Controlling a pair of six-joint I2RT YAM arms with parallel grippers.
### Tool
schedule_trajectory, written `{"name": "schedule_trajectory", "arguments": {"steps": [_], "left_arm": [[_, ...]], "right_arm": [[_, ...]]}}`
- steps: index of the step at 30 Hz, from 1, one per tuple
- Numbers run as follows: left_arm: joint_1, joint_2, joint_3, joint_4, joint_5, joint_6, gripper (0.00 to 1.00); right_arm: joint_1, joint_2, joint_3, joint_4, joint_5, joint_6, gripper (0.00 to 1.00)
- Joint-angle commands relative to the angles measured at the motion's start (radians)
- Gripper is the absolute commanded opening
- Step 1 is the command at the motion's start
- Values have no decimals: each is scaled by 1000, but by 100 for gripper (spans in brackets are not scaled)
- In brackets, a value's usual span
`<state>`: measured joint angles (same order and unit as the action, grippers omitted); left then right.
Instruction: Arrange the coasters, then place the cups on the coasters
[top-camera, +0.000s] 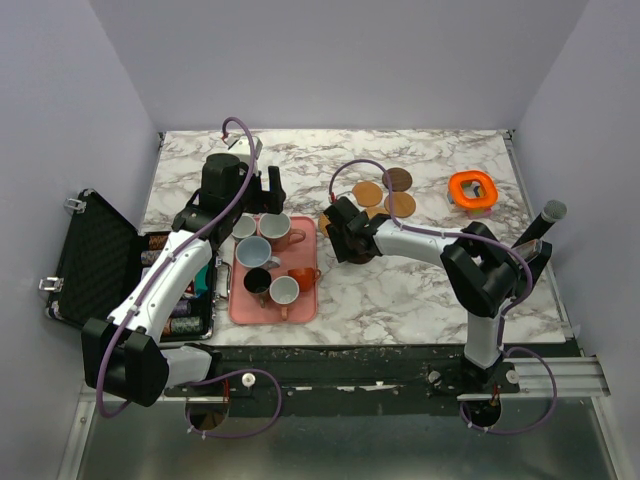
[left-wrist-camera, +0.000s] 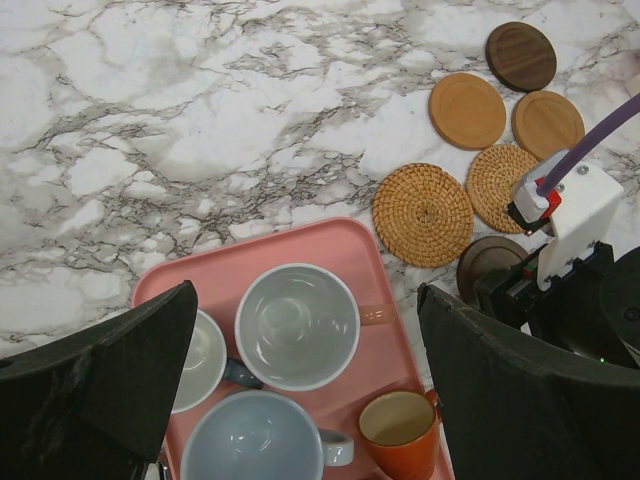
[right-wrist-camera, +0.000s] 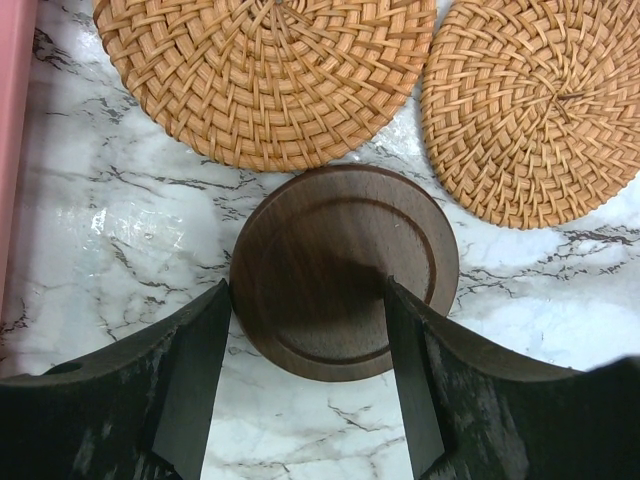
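Several cups stand on the pink tray (left-wrist-camera: 330, 240): a pink-handled cup (left-wrist-camera: 297, 325), a pale blue cup (left-wrist-camera: 258, 440), a small orange cup (left-wrist-camera: 398, 430) and a grey-white cup (left-wrist-camera: 203, 360). My left gripper (left-wrist-camera: 305, 300) hangs open above them, holding nothing. Right of the tray lie the coasters: two woven coasters (left-wrist-camera: 423, 214) (left-wrist-camera: 500, 187), two smooth light coasters (left-wrist-camera: 467, 110) (left-wrist-camera: 547, 123) and a dark coaster (left-wrist-camera: 521, 55). Another dark coaster (right-wrist-camera: 340, 270) lies flat under my right gripper (right-wrist-camera: 306, 290), which is open: its left finger is at the coaster's edge and its right finger is over the disc.
An orange ring-shaped object (top-camera: 472, 190) sits at the back right. An open black case (top-camera: 95, 260) with small items lies on the table's left side. A black cup (top-camera: 258, 281) stands on the tray's near half (top-camera: 300, 312). The tray's edge (right-wrist-camera: 10, 100) is just left of the right gripper.
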<state>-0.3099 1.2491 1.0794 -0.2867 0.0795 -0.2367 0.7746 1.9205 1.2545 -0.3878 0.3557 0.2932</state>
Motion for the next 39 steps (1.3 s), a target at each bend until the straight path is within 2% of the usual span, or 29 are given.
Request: {"name": "schedule_trajectory", "arguments": {"steps": [1, 6, 9, 13, 19, 22, 32, 39], "left_arm": [[-5, -4, -4, -9, -4, -7, 99], [-6, -4, -3, -9, -3, -6, 99], [-6, 1, -4, -9, 5, -3, 99], [-6, 3, -3, -11, 3, -4, 99], [-6, -2, -3, -11, 0, -4, 99], [-6, 0, -3, -9, -1, -4, 99], [-9, 0, -3, -9, 8, -9, 99], [-14, 0, -3, -9, 14, -10, 99]], "right_arm": [[-14, 51, -18, -23, 46, -16, 71], [-14, 6, -9, -35, 2, -32, 79], [-15, -61, 13, -66, -32, -37, 85], [-21, -164, 36, -74, -61, -57, 89], [-133, -172, 91, -98, -106, -81, 92], [-216, -141, 112, -105, -138, -77, 90], [-457, 11, 236, -141, -164, -74, 74], [-520, 173, 419, -256, -106, -66, 68]]}}
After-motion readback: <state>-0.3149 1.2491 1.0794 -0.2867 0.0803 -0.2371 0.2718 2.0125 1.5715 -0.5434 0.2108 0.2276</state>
